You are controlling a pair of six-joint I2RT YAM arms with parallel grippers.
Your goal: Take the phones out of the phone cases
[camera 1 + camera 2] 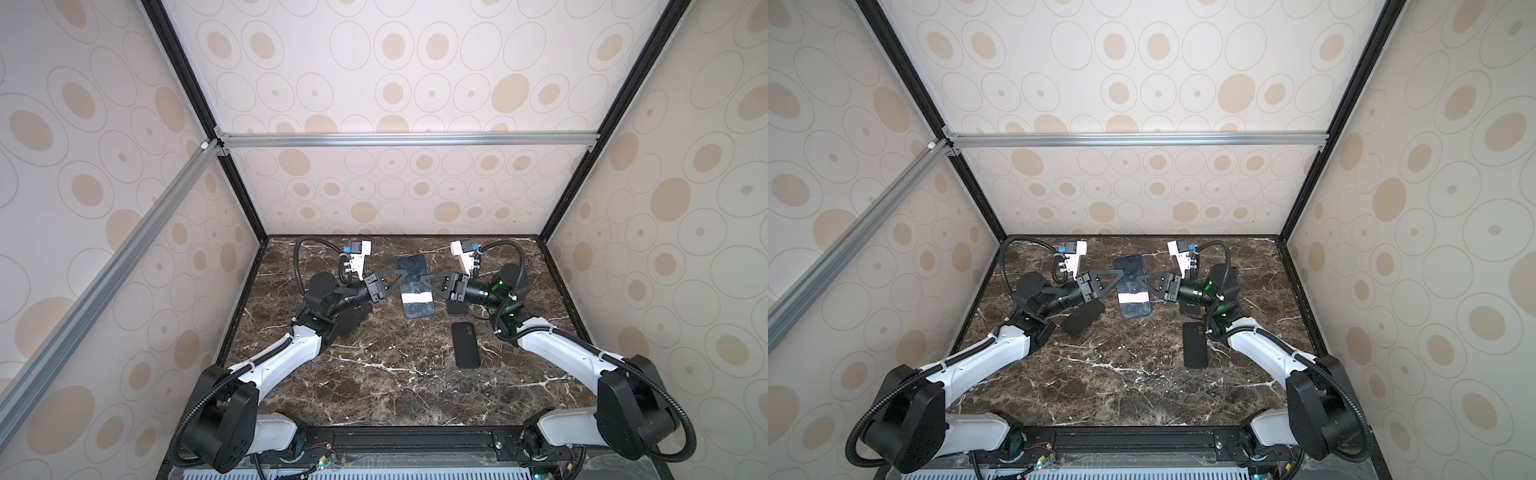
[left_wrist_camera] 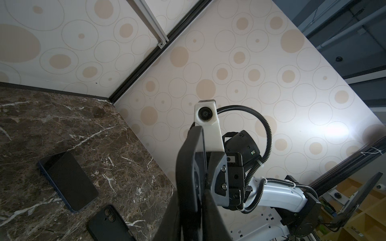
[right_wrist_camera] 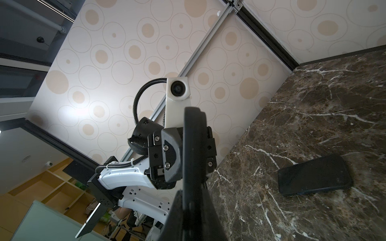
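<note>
– Logging near to far: what lies closest on the brown veined marble tabletop (image 1: 374,374)?
– One matte black phone case (image 1: 466,345), flat, back up, right of centre, apart from both grippers.
– Further back?
– One dark slab-shaped phone (image 1: 415,291) with a white strip across it, raised above the marble mid-table. My left gripper (image 1: 404,272) is loose around one long edge, my right gripper (image 1: 422,277) around the opposite edge; only the right fingers closing onto it.
– Inside a case?
– Cannot tell.
</note>
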